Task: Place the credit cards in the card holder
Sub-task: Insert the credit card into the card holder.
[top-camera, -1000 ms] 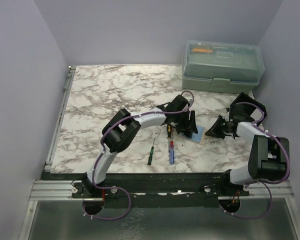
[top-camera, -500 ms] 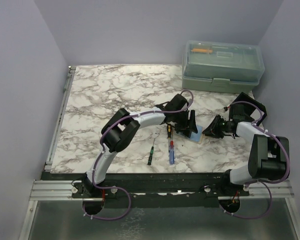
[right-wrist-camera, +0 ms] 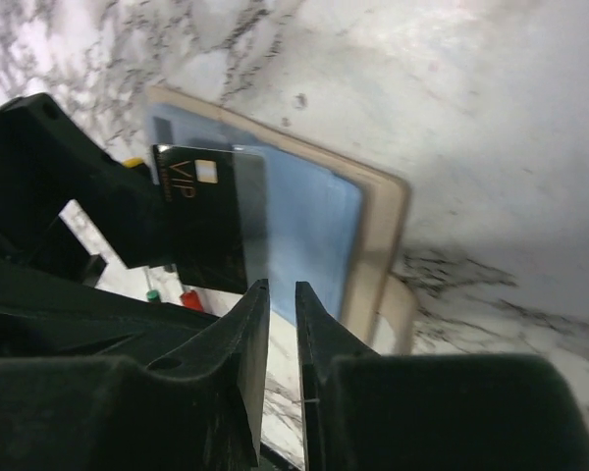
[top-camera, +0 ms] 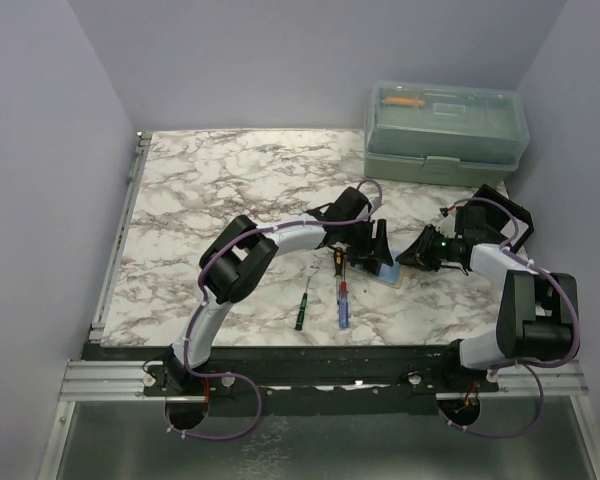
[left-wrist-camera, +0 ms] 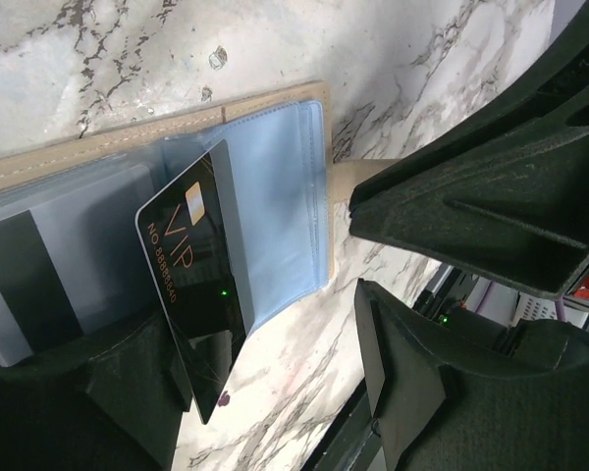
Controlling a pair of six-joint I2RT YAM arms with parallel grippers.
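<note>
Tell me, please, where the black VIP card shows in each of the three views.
Top external: cannot be made out; look where the left gripper meets the card holder, right of centre.
Left wrist: VIP card left of centre, partly in the holder's blue sleeve.
Right wrist: upper left, over the same sleeve.
Shared landmark: the holder's tan edge.

The card holder (left-wrist-camera: 275, 196) is tan at its edge with pale blue translucent sleeves, and the credit card (left-wrist-camera: 201, 255) is glossy black with gold VIP lettering and a gold chip. The table (top-camera: 230, 180) is white marble veined grey-brown; the toolbox (top-camera: 447, 130) is translucent green, the slim screwdriver (top-camera: 301, 305) green-handled, the thicker screwdriver (top-camera: 343, 305) blue and red
</note>
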